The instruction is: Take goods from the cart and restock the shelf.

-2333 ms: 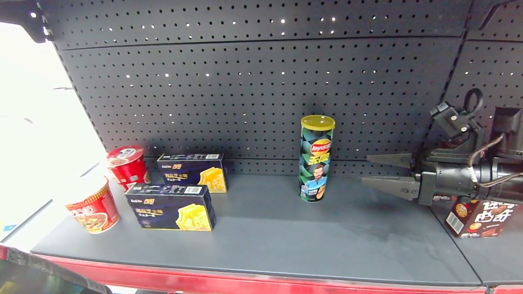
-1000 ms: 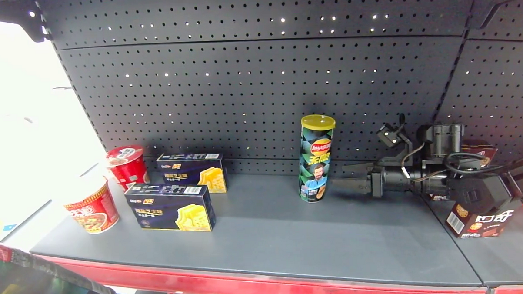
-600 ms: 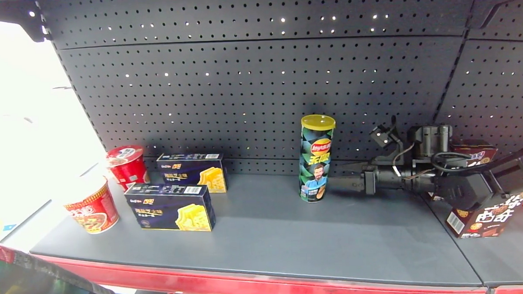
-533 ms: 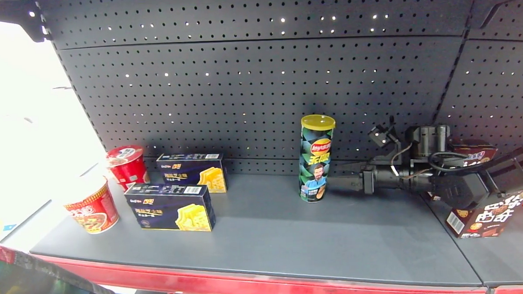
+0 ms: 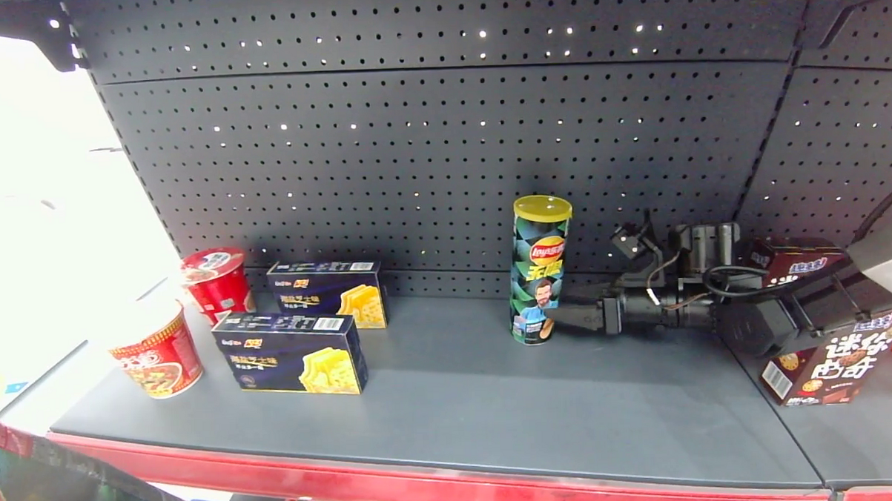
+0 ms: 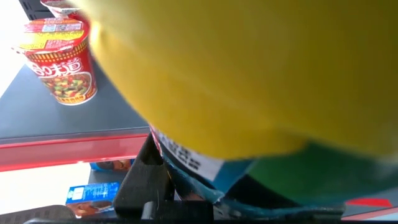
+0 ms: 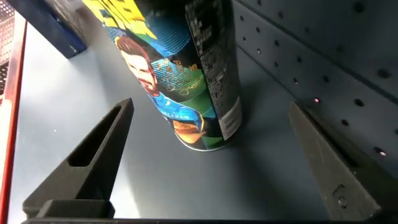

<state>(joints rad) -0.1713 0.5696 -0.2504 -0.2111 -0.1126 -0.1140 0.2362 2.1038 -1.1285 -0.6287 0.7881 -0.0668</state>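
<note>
Right tool (image 7: 210,109) apparently clear around can (image 7: 180,62)

Printed label on chip can (image 5: 541,269)

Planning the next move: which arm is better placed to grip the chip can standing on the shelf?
Right. The right gripper is open, its fingers on either side of the chip can near its base. The left wrist view looks from above the shelf edge, with a yellow package close before it.

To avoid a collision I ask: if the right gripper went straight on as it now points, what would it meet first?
Most likely the upright chips can, which stands just ahead between the right gripper's open fingers.
</note>
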